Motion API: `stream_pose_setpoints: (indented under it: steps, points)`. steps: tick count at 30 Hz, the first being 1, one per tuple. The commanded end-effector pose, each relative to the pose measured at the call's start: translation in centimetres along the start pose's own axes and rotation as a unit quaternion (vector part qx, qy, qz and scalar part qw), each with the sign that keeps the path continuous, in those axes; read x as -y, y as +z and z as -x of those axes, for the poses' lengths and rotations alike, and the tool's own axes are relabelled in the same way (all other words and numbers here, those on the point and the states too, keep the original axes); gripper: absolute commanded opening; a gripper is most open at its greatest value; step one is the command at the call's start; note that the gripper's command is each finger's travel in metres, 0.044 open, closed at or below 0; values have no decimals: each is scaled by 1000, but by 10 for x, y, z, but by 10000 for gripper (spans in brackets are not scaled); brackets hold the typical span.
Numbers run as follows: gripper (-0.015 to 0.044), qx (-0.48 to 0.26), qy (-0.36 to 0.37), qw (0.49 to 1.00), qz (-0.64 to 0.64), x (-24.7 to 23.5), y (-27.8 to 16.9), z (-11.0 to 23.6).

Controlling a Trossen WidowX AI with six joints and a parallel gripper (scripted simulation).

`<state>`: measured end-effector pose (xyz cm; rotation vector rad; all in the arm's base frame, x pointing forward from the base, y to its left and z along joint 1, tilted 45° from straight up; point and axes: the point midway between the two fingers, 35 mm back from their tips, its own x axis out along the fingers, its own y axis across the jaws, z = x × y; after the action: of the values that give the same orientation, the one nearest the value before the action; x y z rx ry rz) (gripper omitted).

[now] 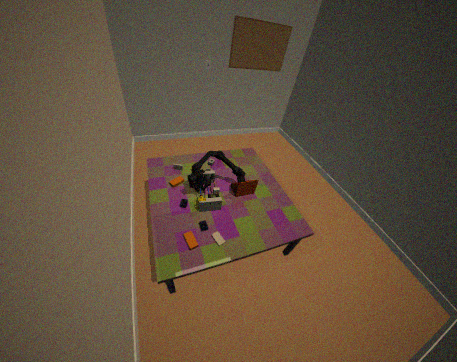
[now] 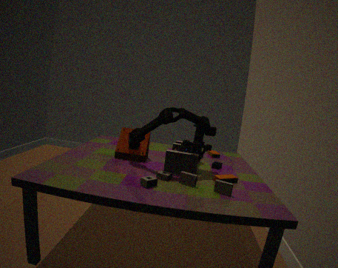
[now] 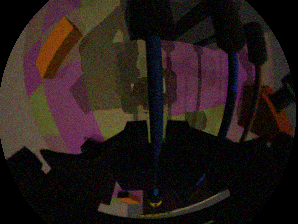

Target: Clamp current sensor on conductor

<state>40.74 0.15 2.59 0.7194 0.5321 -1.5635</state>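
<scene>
Matt checkered table (image 1: 267,239); matt black arm (image 2: 164,120); matt orange base (image 2: 123,148).

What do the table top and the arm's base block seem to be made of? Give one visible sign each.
Table top: probably painted or laminated board, flat matte purple and green patches. Base block: seemingly matte orange plastic or painted metal, uniform colour, no shine.

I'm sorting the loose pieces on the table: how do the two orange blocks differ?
The near orange block lies toward the table's front edge, far from the arm; the far orange block lies beside the arm. The near one looks larger in the top view. Both are flat, orange, and lying untouched on the checkered table.
</scene>
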Motion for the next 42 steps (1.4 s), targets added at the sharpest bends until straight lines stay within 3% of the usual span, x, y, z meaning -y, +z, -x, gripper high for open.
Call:
stream_pose_setpoints:
  steps: [1,8,19,42]
  points:
    - [333,0,-1,1000,1,0,0,0]
    - [287,0,-1,1000,1,0,0,0]
    - [0,0,-1,1000,1,0,0,0]
    - [0,0,-1,1000,1,0,0,0]
